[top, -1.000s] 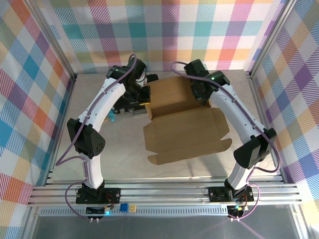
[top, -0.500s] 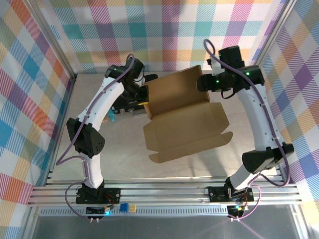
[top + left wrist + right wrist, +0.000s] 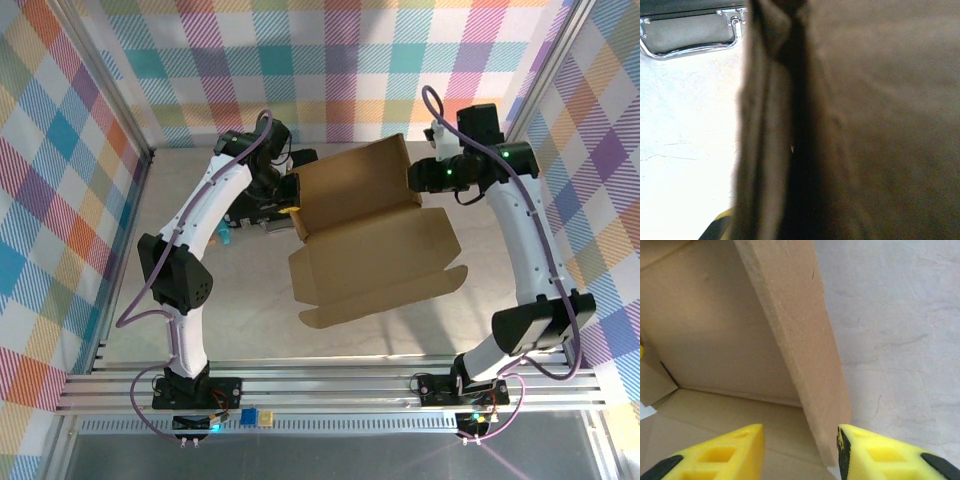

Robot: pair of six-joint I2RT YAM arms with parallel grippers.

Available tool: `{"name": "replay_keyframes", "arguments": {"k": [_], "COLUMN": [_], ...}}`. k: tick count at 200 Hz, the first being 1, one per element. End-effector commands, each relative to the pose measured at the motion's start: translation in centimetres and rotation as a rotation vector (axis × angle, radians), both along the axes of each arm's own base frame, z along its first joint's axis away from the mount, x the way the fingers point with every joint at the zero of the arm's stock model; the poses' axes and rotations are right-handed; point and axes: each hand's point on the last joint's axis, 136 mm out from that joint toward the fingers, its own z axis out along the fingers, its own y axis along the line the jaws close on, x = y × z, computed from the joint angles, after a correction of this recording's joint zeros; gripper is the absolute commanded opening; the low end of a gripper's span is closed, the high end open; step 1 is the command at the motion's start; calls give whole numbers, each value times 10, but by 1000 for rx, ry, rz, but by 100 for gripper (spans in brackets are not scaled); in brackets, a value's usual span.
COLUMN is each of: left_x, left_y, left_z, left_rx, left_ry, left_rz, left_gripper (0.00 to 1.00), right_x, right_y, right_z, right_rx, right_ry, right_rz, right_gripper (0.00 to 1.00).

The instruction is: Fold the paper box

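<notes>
While the paper box [image 3: 370, 250] lies near the middle of the worktop [image 3: 240, 300] with its tray half raised toward 12 o'clock and its lid panel flat toward 6 o'clock, the step in hand looks like setting up the side walls. The right gripper [image 3: 799, 432] is a little under half open, holding nothing. Its yellow fingers [image 3: 720, 455] straddle the lower end of the upright side wall at the box's 3 o'clock edge, and the wall's corner sits just beside the right-hand finger, though I cannot tell whether they touch. The left gripper [image 3: 288, 190] sits against the box's 10 o'clock corner. Its wrist camera is pressed so close to dark, blurred cardboard that I cannot tell whether it is clenched on the wall or merely bracing it; probably it steadies that side. A black case with a metal handle [image 3: 690, 30] lies on the worktop just off that corner. Next, I judge, the right gripper should close on its wall or press it inward and hold it square, so that the flat lid panel at 6 o'clock can be swung up and over.
</notes>
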Motion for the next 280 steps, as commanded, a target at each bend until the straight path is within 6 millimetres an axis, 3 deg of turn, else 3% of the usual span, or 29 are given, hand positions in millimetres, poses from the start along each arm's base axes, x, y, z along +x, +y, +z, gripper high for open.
{"name": "replay_keyframes", "arguments": {"k": [1, 107, 147, 186, 212, 240, 280], "left_x": [-3, -5, -5, -5, -5, -6, -7], "left_y": [-1, -3, -3, -3, -3, -2, -2], "left_z": [11, 15, 17, 17, 17, 18, 21], "left_rx": [-32, -45, -48, -47, -47, -44, -48], "left_ry": [1, -2, -6, -7, -8, -7, -10], "left_rz": [-18, -29, -31, -29, -27, -28, -29], "left_gripper": [0, 0, 0, 0, 0, 0, 0], "right_x": [12, 36, 45, 50, 49, 42, 38], "right_y": [0, -1, -4, -10, -37, -54, -51], "right_z": [0, -28, -37, -39, -32, -32, -23], "right_rx": [-38, -107, -218, -379, -583, -692, -703], "right_ry": [-48, -20, -34, -71, -106, -87, -85], "right_rz": [34, 25, -20, -127, -315, -403, -406], "right_gripper": [38, 21, 0, 0, 0, 0, 0]}}
